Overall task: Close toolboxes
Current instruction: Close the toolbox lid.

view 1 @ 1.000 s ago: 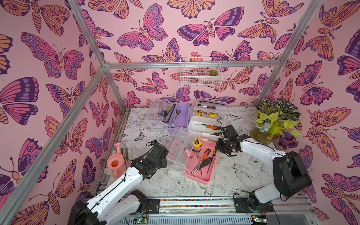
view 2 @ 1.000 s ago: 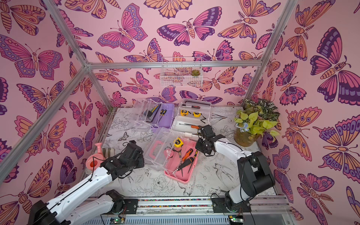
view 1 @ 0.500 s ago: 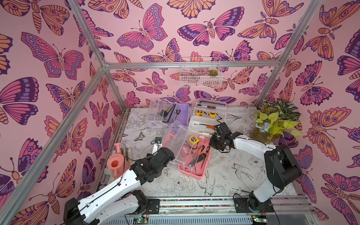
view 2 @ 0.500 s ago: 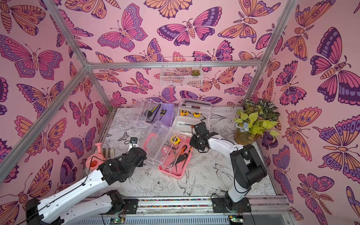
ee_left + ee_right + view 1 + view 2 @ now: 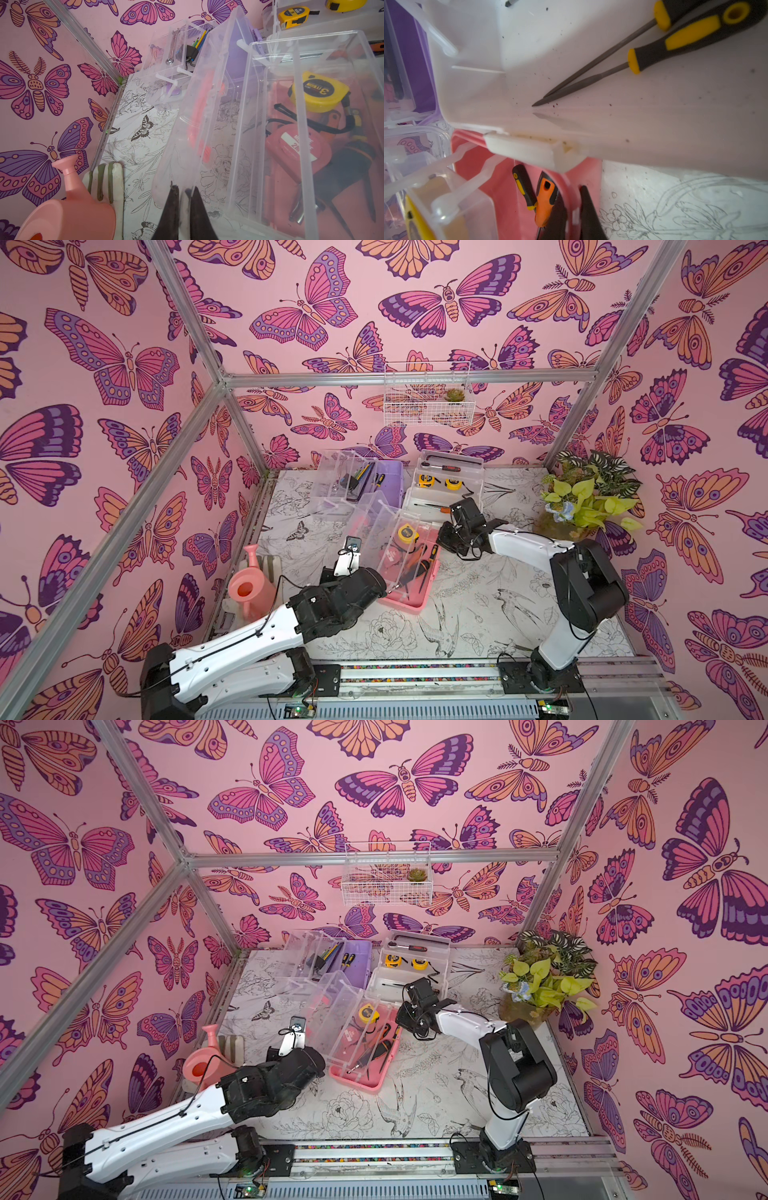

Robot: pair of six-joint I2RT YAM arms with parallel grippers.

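Near the surface's middle, the left gripper [image 5: 184, 190] is pinching the pink toolbox's [image 5: 409, 602] half-raised clear lid [image 5: 187, 162], while the right gripper [image 5: 572, 198] is clamping that toolbox's base rim [image 5: 566, 182].

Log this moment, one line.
left gripper: shut on pink toolbox lid | right gripper: shut on pink toolbox rim | lid: raised, unclosed
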